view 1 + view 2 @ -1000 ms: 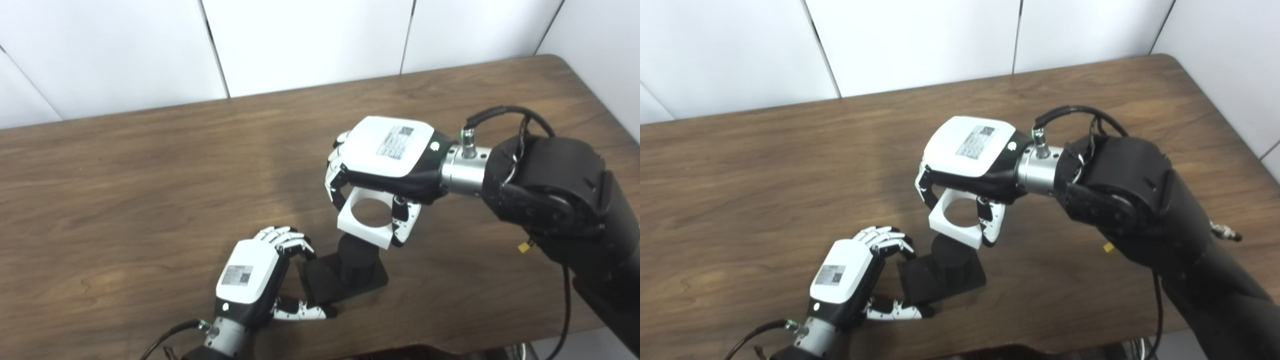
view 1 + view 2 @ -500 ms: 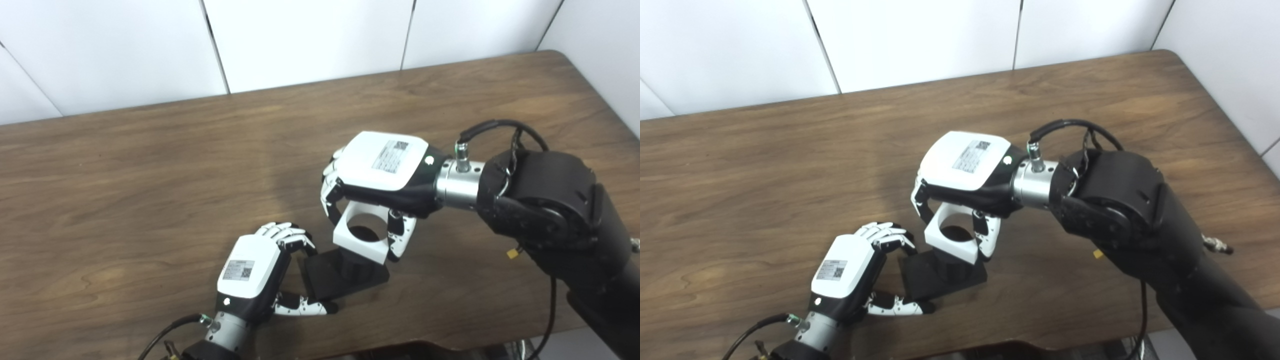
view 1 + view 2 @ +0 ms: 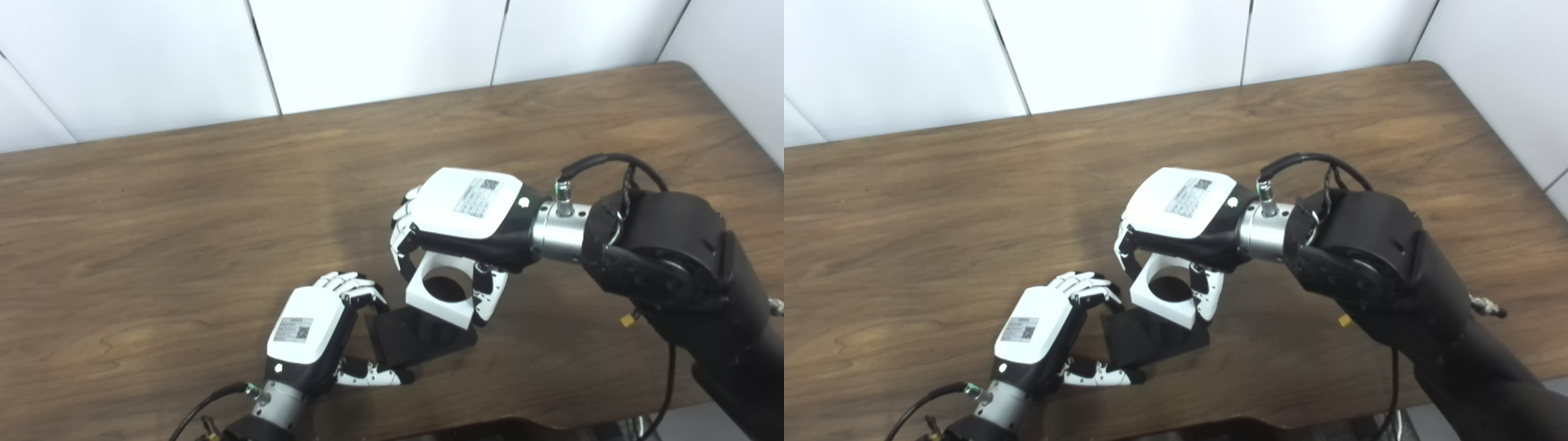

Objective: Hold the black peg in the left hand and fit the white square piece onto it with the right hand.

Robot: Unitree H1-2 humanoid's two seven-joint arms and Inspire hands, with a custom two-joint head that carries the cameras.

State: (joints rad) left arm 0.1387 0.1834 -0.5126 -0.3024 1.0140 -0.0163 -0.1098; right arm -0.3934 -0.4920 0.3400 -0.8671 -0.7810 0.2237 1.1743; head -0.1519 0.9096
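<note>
Left eye view shows the right hand [image 3: 456, 236], gripping the white square piece [image 3: 442, 296], now lowered over the black peg [image 3: 442, 288] whose base the left hand [image 3: 318, 334] clasps, so seating looks close.

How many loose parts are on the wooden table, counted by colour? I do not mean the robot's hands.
Black parts: 1, the black round peg on its flat square base, held at the base edge by the left hand.
White parts: 1, the white square piece with a round hole, held in the fingers of the right hand.
Total: 2
</note>
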